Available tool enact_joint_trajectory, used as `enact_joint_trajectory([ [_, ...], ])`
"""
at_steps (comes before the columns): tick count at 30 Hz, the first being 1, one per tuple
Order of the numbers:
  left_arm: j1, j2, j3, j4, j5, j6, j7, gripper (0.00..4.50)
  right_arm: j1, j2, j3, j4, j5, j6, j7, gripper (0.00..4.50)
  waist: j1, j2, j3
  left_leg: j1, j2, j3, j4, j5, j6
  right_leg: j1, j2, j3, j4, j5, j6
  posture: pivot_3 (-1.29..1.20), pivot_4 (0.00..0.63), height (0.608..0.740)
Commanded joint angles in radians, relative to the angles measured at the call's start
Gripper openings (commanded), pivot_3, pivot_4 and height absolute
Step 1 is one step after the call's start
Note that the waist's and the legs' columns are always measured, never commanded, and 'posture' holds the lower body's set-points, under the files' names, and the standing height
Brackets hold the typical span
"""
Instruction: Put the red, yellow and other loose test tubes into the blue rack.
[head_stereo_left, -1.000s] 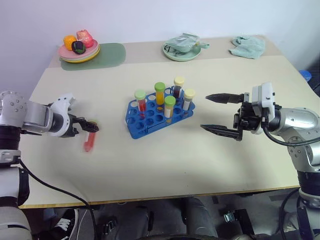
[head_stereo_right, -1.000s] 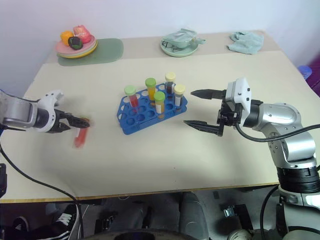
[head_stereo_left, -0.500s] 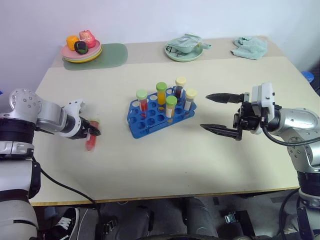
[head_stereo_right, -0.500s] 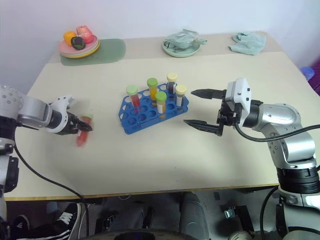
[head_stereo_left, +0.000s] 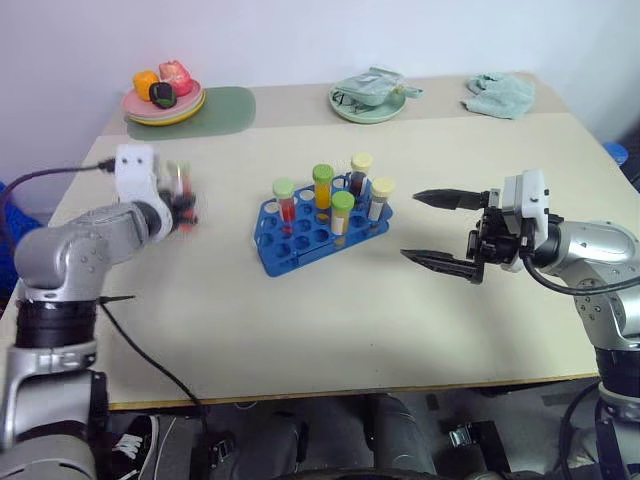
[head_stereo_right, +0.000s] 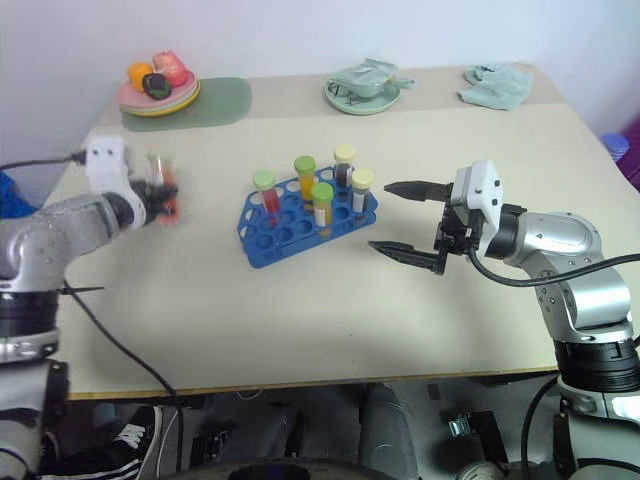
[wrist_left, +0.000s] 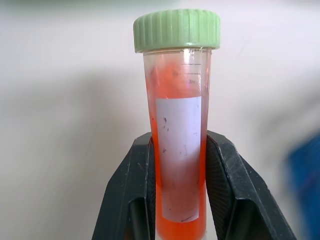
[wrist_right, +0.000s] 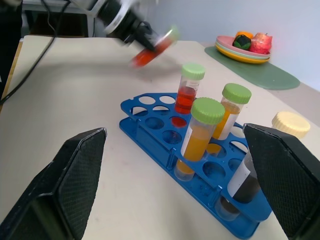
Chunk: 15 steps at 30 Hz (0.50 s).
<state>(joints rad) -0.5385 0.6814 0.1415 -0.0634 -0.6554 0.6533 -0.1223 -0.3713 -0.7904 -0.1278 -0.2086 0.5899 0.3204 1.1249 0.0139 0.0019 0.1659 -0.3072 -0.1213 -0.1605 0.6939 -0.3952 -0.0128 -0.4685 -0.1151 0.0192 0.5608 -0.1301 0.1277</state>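
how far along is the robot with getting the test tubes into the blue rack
Five capped tubes already stand in the blue rack. The left gripper has its jaws shut on a red tube with a green cap, lifted off the table. Left: carrying it over and dropping it into a free hole.

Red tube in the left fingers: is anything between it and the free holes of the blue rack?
Nothing visible does. Bare table lies between the red tube and the blue rack, whose empty holes are on its near-left end.

Lab-style tabletop: blue rack (head_stereo_left: 320, 225) of capped tubes.
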Motion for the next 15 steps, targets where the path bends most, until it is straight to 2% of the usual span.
enact_joint_trajectory([
  [1,0.037,-0.034,0.018,-0.085,0.108,-0.408,-0.263,0.75,-0.035,0.006,-0.015,0.003,-0.004,-0.020,-0.002,4.50,-0.001,0.000,0.000,-0.001,0.000,0.000,0.000,0.000,0.000,0.000,0.000,0.000,0.000,0.000,0.000,0.00,0.150,0.740],
  [3,0.061,-0.054,-0.004,-0.075,0.122,-0.535,-0.413,0.75,-0.041,0.008,-0.014,0.008,-0.006,-0.022,-0.003,4.50,0.000,0.000,0.000,-0.001,0.000,0.001,0.000,0.000,0.000,0.000,0.000,0.000,-0.001,0.000,0.000,0.00,0.150,0.740],
  [5,0.072,-0.086,-0.032,-0.061,0.120,-0.585,-0.510,0.75,-0.044,0.009,-0.015,0.012,-0.010,-0.023,-0.002,4.50,0.000,0.000,0.000,0.000,0.000,0.002,0.000,0.000,0.001,0.000,0.000,0.000,-0.001,0.000,0.000,0.00,0.150,0.740],
  [15,0.082,-0.228,-0.145,0.095,0.217,-0.739,-0.723,0.75,-0.034,-0.012,-0.043,0.013,-0.016,-0.012,-0.001,4.50,-0.001,0.000,0.000,-0.001,0.001,0.002,0.004,-0.002,0.004,0.002,0.000,0.000,-0.001,0.000,0.000,0.00,0.150,0.740],
])
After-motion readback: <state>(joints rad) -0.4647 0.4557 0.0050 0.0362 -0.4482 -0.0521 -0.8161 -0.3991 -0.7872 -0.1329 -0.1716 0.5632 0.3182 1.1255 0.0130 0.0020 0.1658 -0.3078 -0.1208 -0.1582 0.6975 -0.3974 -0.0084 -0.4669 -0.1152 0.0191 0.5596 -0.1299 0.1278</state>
